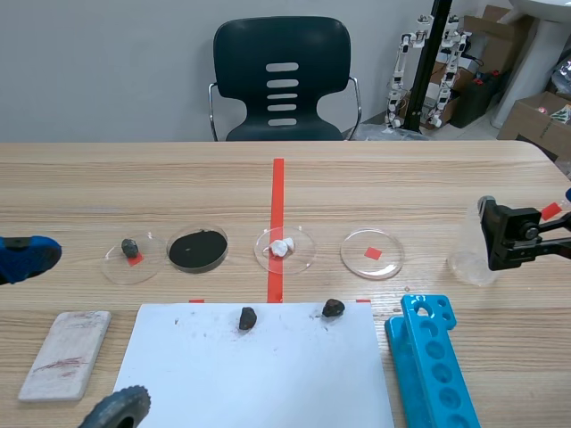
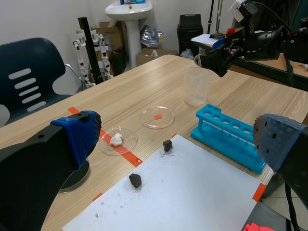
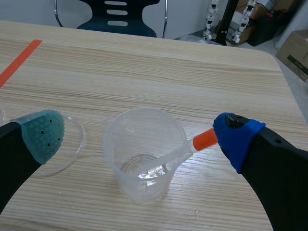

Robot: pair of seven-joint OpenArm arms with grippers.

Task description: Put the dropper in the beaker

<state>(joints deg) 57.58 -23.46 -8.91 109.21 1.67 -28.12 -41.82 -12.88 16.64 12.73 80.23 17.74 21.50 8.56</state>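
Observation:
A clear plastic beaker (image 3: 144,159) stands near the table's right edge, also seen in the scene view as the beaker (image 1: 471,254). The dropper (image 3: 204,139) leans inside it: the clear stem reaches the bottom, and the orange bulb sticks out over the rim, close beside the blue-padded finger. My right gripper (image 3: 139,127) hovers open over the beaker, one finger on each side. It holds nothing. My left gripper (image 2: 178,137) is open and empty, low at the table's left, with both of its fingers (image 1: 27,254) showing in the scene view.
Several petri dishes (image 1: 372,253) lie in a row across the middle. Two dark stones (image 1: 247,317) sit on a white sheet (image 1: 259,374). A blue tube rack (image 1: 433,357) lies front right and a white block (image 1: 64,352) front left. A chair (image 1: 282,80) stands behind the table.

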